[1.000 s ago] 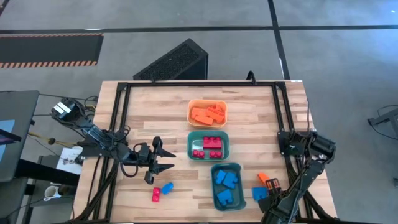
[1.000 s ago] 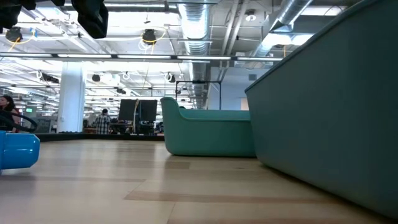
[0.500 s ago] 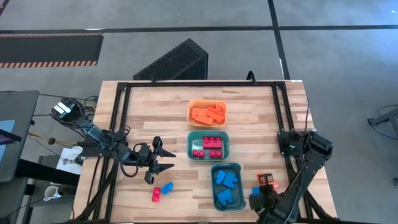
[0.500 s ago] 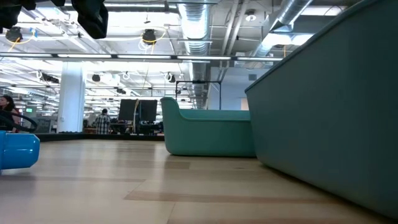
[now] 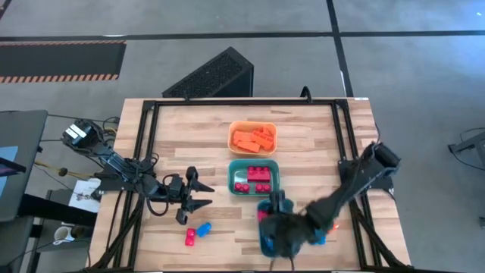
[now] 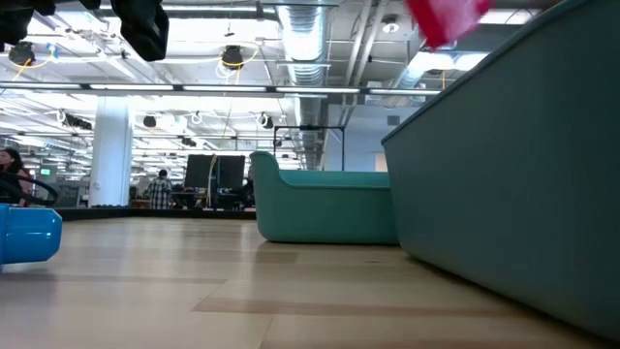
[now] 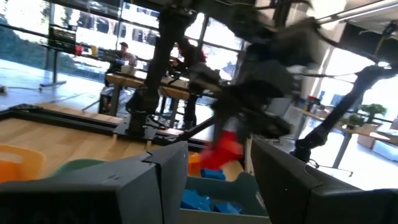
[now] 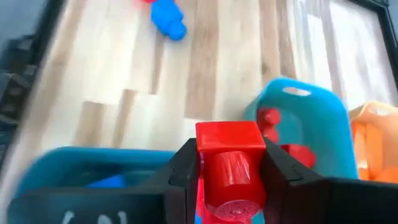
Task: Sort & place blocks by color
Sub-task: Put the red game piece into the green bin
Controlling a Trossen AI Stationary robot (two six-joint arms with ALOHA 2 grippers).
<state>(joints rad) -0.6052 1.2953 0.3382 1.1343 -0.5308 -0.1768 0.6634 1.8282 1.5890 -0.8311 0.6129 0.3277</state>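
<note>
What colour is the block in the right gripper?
Red block, clamped in the right gripper; clearest in the right wrist view.

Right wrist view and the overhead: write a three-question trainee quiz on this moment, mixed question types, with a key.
1. True or false: the right gripper is shut on a red block.
2. The middle bin holds blocks of which colour? A orange, B red, C blue.
3. Fill in: the left gripper hovers over bare ____.

Key: 1 true; 2 B; 3 table.
</note>
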